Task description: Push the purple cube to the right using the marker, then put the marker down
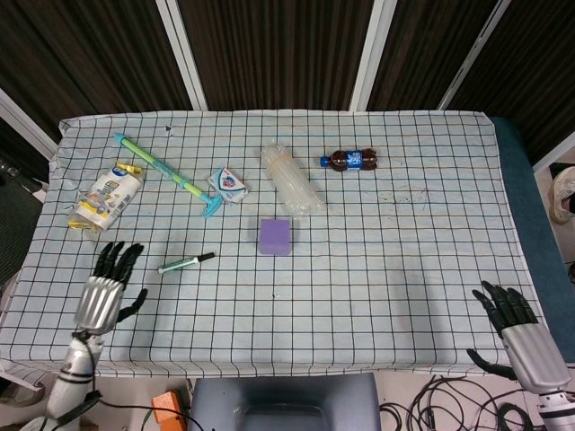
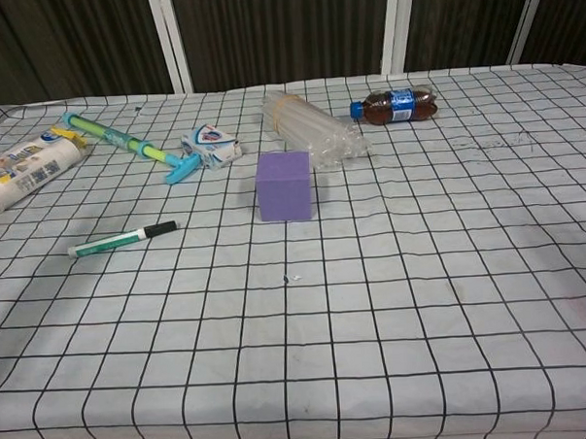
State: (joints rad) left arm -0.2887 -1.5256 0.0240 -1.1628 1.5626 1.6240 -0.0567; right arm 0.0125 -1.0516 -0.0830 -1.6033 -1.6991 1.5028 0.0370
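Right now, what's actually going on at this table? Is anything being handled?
Nothing is held at this moment. The marker lies on the checked tablecloth, to the left of the purple cube and apart from it. The left hand is open with fingers spread near the table's front left corner, clear of the marker. The right hand is open too, off the front right edge. The cube sits just in front of a stack of clear plastic cups lying on its side.

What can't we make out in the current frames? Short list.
- Both hands: outside the chest view entirely; only the head view shows the left hand and right hand.
- Right arm: cut off by the head view's bottom edge.
- Print on the green-and-white marker with black cap: too small in both views.
- Purple cube: far side hidden in the chest view.
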